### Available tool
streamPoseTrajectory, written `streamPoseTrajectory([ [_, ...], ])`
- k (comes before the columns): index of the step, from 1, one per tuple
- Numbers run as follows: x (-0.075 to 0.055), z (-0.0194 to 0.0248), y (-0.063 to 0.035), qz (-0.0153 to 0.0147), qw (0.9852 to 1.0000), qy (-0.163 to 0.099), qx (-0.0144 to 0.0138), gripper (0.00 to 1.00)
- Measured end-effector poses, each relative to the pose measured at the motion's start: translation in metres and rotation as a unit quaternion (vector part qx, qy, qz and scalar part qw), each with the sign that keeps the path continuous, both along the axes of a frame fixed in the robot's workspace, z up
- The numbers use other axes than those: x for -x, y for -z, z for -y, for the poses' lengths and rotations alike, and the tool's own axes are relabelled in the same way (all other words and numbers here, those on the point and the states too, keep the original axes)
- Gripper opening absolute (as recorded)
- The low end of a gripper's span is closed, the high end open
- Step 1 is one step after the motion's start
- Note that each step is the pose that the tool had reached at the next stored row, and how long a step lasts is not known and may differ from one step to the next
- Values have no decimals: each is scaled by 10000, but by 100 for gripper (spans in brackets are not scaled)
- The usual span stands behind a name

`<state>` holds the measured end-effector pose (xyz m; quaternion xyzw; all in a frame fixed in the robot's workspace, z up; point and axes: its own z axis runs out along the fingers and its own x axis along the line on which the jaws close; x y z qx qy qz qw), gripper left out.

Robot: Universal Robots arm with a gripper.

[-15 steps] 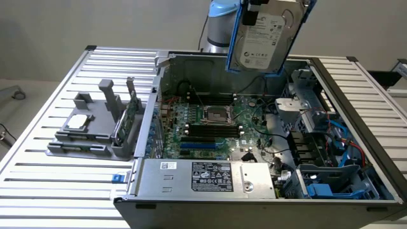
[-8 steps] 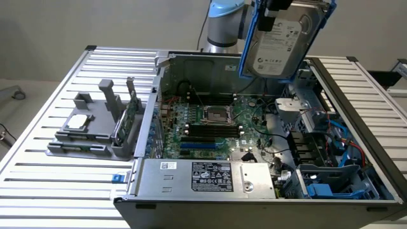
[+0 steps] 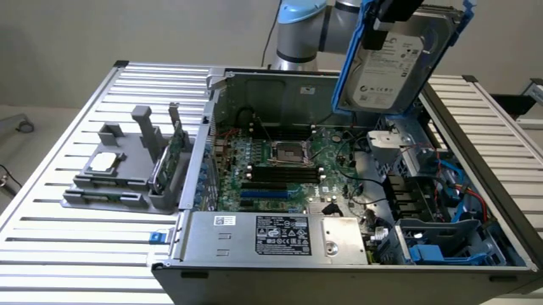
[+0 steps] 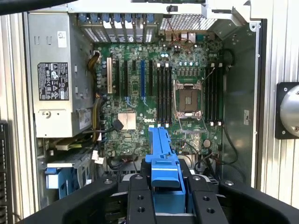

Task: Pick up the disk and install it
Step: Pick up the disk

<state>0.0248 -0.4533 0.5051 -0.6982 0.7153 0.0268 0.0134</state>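
Gripper [image 3: 382, 28] pinches the disk [image 3: 395, 67] by its blue carrier; I read its long axis as near upright. In the exterior view the blue bay [image 3: 441, 248] lies at 6 o'clock, well apart.

- The disk [image 3: 398, 63] is silver-grey with a white printed label, and its frame [image 3: 346, 63] is bright blue.
- The gripper [image 3: 383, 28] is black. The arm [image 3: 299, 19] is pale blue and silver-grey.
- The circuit board [image 4: 140, 93] is green with black slots, one blue slot [image 4: 143, 79] and one cream slot [image 4: 110, 74].
- The computer case [image 3: 271, 86] is dull grey metal.
- The power supply box [image 3: 220, 232] is silver, and its label [image 3: 283, 235] is black with white print.
- The table [image 3: 76, 254] is silvery white, striped with dark gaps between its slats.
- The holder [image 3: 110, 184] is grey, the chip [image 3: 103, 162] on it is silver, and the card [image 3: 174, 155] is green.
- The drive bay [image 3: 428, 248] is blue.
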Motion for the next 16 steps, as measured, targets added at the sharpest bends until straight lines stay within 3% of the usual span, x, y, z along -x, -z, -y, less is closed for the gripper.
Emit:
streamPoseTrajectory([
  [16,-219,380,0,0,10000,0,42,33],
])
